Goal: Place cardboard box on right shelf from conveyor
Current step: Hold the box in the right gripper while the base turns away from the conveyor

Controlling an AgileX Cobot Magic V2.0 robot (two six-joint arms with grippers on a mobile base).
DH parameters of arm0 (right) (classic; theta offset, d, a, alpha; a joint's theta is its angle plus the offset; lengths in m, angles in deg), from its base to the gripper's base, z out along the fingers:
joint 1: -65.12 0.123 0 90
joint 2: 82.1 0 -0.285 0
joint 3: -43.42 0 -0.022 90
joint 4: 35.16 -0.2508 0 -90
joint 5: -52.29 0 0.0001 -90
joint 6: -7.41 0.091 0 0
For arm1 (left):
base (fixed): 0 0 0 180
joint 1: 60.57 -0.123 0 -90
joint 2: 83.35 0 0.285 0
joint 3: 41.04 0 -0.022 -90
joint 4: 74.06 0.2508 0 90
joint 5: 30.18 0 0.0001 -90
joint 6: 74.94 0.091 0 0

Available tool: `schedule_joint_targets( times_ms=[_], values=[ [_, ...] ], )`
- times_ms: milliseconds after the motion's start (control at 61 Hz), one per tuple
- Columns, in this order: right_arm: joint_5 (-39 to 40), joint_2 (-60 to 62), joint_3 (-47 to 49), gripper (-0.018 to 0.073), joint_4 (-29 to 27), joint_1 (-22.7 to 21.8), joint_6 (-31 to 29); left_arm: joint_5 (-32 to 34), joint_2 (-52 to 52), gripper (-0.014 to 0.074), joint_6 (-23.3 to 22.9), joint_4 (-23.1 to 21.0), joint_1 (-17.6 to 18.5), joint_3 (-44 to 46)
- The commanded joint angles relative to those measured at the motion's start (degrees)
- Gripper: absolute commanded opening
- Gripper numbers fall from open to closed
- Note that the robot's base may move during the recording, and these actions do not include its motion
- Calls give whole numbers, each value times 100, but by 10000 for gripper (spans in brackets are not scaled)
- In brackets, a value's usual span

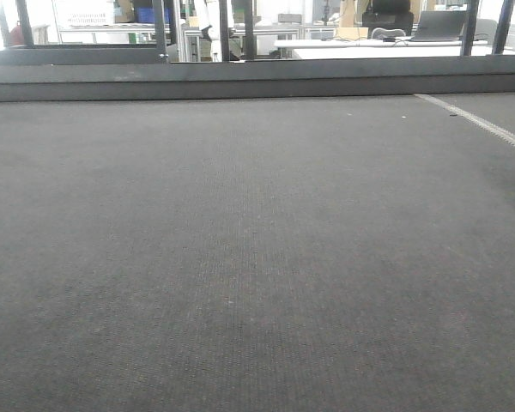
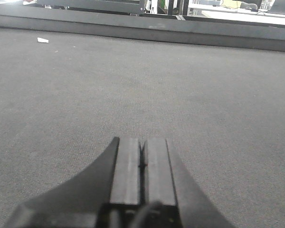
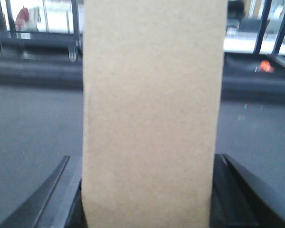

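Over the conveyor (image 1: 257, 257), my right gripper (image 3: 145, 164) is clamped on the cardboard box (image 3: 152, 104), while my left gripper (image 2: 142, 142) sits with jaws pressed together.

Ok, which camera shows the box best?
The right wrist view: the box fills mid-frame, held in the right gripper. The front and left wrist views show belt but no box.

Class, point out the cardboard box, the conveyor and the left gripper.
cardboard box (image 3: 152, 109), right wrist view, middle of its tan face.
conveyor (image 1: 240, 257), front view, bare ribbed belt.
left gripper (image 2: 142, 145), left wrist view, between its fingertips.
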Motion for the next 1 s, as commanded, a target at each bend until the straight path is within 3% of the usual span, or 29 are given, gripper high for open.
schedule_joint_targets(
  times_ms=[0, 983],
  values=[
    [450, 306, 116, 74, -8, -51, -71, 468, 55, -119, -16, -26, -8, 16],
    [380, 529, 103, 74, -8, -51, -71, 468, 55, -119, -16, -26, -8, 16]
  ],
)
